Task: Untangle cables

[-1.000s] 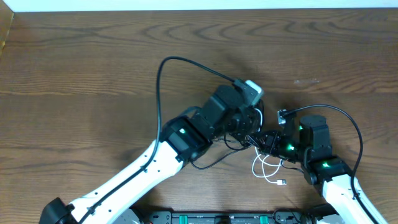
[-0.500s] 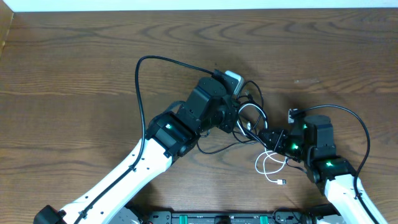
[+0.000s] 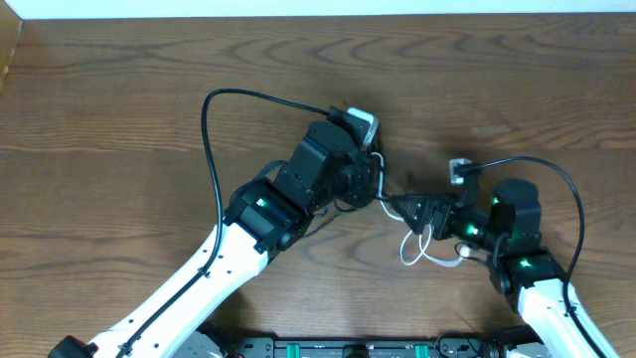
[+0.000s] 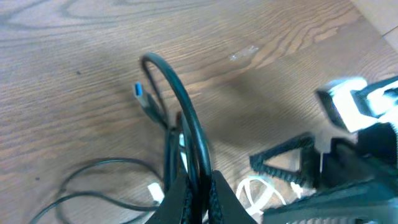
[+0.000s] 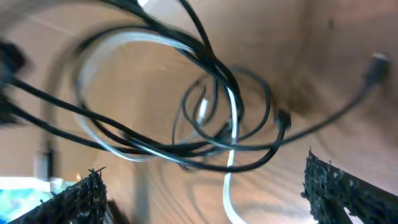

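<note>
The cables lie tangled between my two grippers. In the left wrist view, my left gripper [image 4: 200, 182] is shut on a black cable [image 4: 180, 106] that arcs upward from the jaws. A blue-tipped plug [image 4: 142, 94] lies beside that arc. From overhead, the left gripper [image 3: 375, 189] sits just left of my right gripper [image 3: 415, 211]. The white cable [image 3: 421, 255] loops on the table below them. My right gripper [image 5: 208, 199] stands open, its fingers [image 5: 82, 194] wide apart and empty. The black loops [image 5: 214, 109] and the white cable [image 5: 231, 177] lie ahead of it.
A thick black arm wire [image 3: 214, 119] arcs over the table left of the left arm. Another arm wire [image 3: 556, 179] curves over the right arm to its wrist camera [image 3: 458, 169]. Bare wooden table [image 3: 119, 99] stretches to the left and back.
My right gripper has opened wide and let go of the cables. My left arm has pulled left and back with the black cable, which spreads the tangle.
</note>
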Available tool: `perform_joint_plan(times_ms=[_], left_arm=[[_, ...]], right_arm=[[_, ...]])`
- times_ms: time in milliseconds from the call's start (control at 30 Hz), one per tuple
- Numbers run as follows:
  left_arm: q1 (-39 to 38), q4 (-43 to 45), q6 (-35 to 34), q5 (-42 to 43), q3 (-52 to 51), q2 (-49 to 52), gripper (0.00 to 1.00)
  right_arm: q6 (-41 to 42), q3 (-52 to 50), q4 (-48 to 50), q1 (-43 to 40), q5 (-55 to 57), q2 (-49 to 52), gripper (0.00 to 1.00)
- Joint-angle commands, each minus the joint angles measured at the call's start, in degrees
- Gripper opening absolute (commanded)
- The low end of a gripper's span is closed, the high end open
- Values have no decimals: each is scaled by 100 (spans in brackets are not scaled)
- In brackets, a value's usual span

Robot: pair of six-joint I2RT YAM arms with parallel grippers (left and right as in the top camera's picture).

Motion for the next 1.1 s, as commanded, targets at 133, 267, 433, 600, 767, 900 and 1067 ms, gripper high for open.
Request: perform_joint_plan(times_ms=[133,267,433,600,767,900,1067], left_arm=[[31,17,-535,-74,197,-127,8],[33,15,-1384,-162,197,-127,8],[31,0,-1733,-223,197,-127,8],[31,-24,-2378,-221,197,-127,8],[31,-26,-2634,-219,197,-127,8],[31,-31,-3053,-195,197,-127,8],[31,-26,-3298,168,197,-127,8]], right_arm=[[1132,-15,203,-83,-728,9,74],[822,-15,201,33,-1224,9,47],[398,-15,181,197,-1233,9,46],[-219,-15,291,326,-1235,9,40],[-1283,-15,343,411,-1233,9,40],[-1556,-15,841,590,-1226,9,39],[-1764,-15,1187,813,-584,9,37]])
